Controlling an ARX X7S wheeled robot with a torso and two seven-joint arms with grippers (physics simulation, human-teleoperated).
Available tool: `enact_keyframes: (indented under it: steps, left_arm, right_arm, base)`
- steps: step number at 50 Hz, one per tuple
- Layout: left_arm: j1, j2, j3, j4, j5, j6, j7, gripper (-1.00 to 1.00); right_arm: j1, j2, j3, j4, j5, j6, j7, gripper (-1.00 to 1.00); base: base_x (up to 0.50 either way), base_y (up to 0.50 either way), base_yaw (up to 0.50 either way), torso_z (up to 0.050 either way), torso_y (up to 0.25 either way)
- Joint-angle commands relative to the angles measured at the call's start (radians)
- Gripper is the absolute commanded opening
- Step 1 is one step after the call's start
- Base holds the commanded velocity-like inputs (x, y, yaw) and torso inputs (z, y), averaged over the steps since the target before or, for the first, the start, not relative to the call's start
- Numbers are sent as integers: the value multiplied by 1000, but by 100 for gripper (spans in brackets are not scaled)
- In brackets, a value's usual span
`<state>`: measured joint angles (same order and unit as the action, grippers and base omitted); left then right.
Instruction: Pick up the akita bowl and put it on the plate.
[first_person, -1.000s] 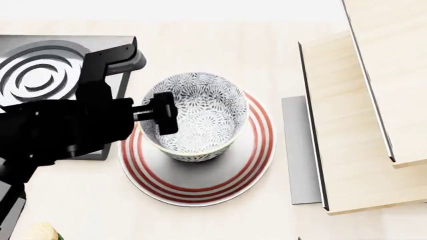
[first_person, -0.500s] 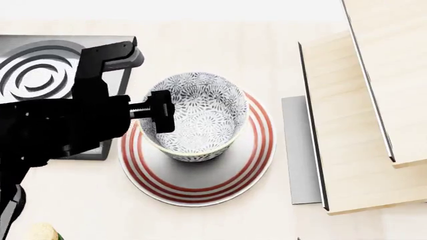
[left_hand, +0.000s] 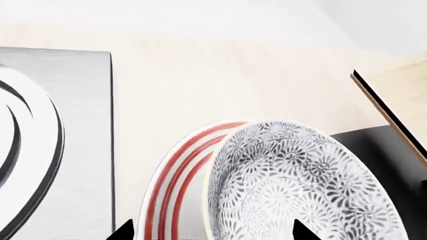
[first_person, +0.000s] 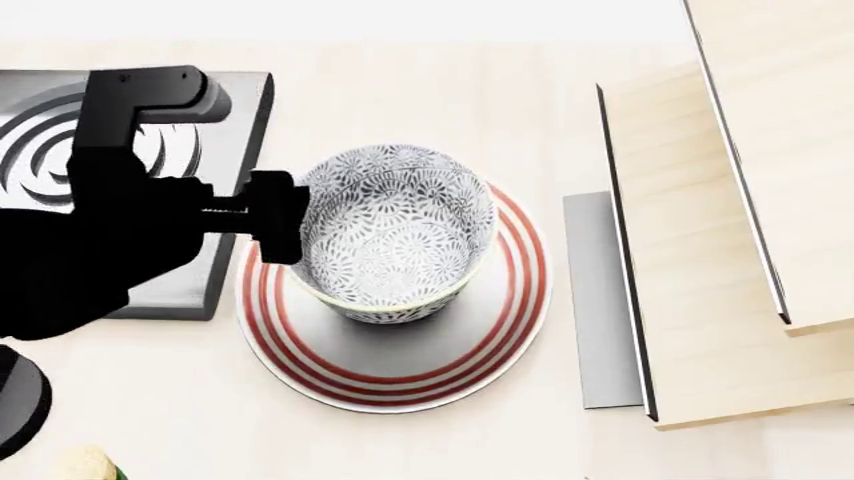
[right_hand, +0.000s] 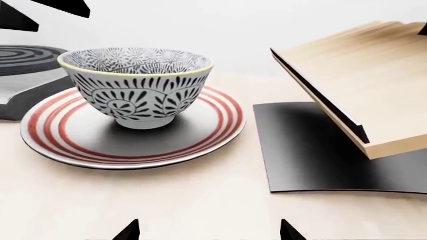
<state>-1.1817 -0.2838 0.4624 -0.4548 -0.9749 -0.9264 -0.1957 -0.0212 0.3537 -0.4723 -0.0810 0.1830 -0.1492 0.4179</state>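
The akita bowl (first_person: 394, 240), white with a dense grey-black leaf pattern, stands upright on the plate (first_person: 400, 370), a flat white plate with red rings. My left gripper (first_person: 214, 160) hovers open at the bowl's left side, one black finger (first_person: 274, 215) just by the rim. In the left wrist view its fingertips (left_hand: 123, 231) are wide apart, with the bowl's (left_hand: 293, 185) rim and the plate's (left_hand: 177, 185) rings showing between them; nothing is held. In the right wrist view my right gripper (right_hand: 207, 232) is open over bare table, short of the plate (right_hand: 133, 150) and bowl (right_hand: 140, 85).
A square grey stove burner (first_person: 40, 150) with rings sits left of the plate, partly under my left arm. A pale wooden cabinet (first_person: 721, 250) fills the right side, with a dark flat mat (first_person: 601, 300) at its foot. A yellowish object (first_person: 80, 465) peeks in at the lower left.
My left gripper has moved left, its finger leaving the inside of the bowl for a spot outside the rim. The bowl stays put on the plate.
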Motion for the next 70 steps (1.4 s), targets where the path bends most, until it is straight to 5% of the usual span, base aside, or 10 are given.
enact_keyframes:
  steps: [1,19,32,49,62,70]
  left_arm:
    - [72,-88,-37,210,-59,-35,-37,100]
    - [232,-224,-125,506,-126,-12,-124,100]
    - [493,-316,-198,609,-51,178,-102,100]
    - [797,-329,-310,665,30,442,-83,100]
    - [873,-297,-305,594,208,624,-84,100]
    - [975,-344,-379,785,192,657,-165,100]
  right_arm:
    - [4,-3,-9,7,-3,3,-1,100]
    - [6,0,-10,10,1,-2,2,100]
    - [5,8,-4,0,12,-1,5,100]
    - [10,18,16,-10,25,3,20,100]
    - [-7,39,30,-85,-36,-3,73,100]
    - [-51,75,54,-215,-25,-3,93,100]
  base:
    - [0,0,0,0,0]
    - [0,0,0,0,0]
    - [0,0,0,0,0]
    - [0,0,0,0,0]
    - [0,0,0,0,0]
    - [0,0,0,0,0]
